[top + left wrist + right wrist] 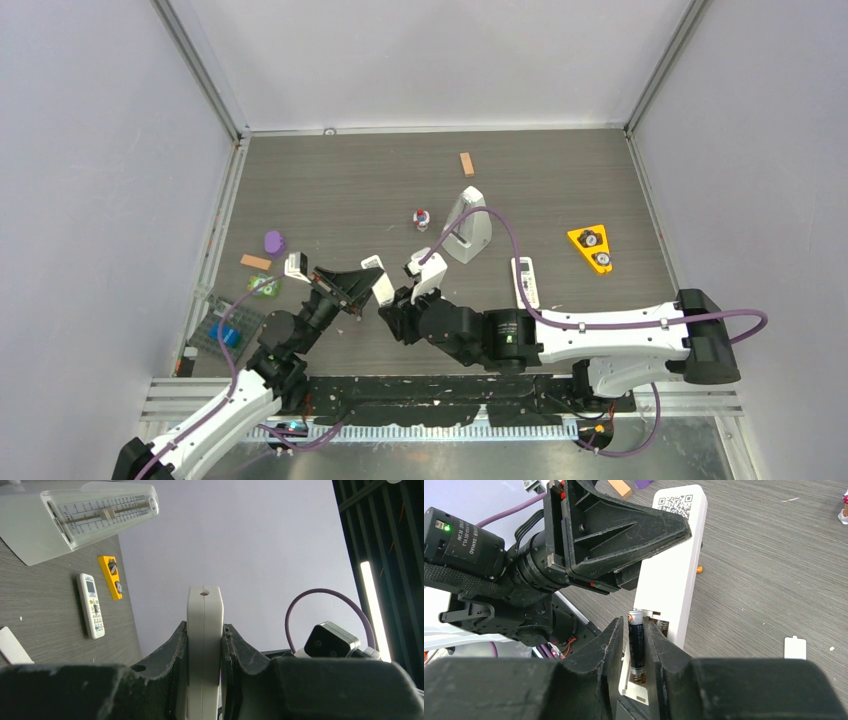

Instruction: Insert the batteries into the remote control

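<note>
I see a dark wood-grain table [560, 180] with a white metronome [468, 228] near its middle. Just near-left of the metronome, my left gripper [205, 628] has its jaws partly closed on the remote control [204, 605], pinching its two flat faces and holding it above the table. The remote is a long, slim white bar, likely light, stiff and slick, so those flat faces suit a grip. My right gripper [634, 622] meets it there. A battery [636, 647], dark with a silver tip, lies in the open compartment between the right jaws; I cannot tell whether they grip it. It probably rolls easily and is best pinched mid-length.
</note>
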{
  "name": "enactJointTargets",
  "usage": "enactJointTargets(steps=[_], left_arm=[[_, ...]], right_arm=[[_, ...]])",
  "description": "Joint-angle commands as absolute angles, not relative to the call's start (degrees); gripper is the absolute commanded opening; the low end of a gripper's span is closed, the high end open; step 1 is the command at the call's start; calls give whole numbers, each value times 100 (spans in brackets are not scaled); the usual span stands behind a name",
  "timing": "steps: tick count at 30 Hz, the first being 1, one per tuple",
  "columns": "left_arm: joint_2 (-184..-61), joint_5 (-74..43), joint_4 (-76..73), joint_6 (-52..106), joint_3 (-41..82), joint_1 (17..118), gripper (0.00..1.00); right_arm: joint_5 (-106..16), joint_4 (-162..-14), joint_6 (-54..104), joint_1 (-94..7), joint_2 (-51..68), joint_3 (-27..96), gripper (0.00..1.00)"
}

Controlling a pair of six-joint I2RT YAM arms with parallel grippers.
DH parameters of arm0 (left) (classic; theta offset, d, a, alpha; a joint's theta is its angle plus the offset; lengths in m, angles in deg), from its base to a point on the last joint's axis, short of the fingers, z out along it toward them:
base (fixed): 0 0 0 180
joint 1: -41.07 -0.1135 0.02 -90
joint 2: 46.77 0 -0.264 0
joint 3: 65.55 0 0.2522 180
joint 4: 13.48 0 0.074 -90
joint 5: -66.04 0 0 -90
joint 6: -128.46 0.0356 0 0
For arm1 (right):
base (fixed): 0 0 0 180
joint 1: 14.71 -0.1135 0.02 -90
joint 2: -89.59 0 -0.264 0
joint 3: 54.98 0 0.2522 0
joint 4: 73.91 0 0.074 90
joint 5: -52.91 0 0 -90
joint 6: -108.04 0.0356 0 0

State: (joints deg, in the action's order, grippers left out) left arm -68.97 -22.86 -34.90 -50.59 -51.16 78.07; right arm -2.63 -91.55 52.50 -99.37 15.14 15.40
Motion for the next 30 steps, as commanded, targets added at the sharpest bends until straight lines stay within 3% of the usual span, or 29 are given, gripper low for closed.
enactJointTargets(steps=[1,14,22,30], left_arm=[[-6788,-2308,-4049,-5321,-5591,7811,0],[-6826,-2283,-4015,-5282,-5624,7815,0],[-6759,-2266,-4000,-5209,-5662,7809,0],[-6594,-2158,-4034,-5109,-5733,7811,0]], right_arm=[[5,-9304,5356,-9943,1771,1537,29],[196,-9594,5352,-9943,1863,1797,37],[-45,-9950,5636,-9943,2221,1978,67],[-621,-10508,6223,-9772,2297,2201,76]])
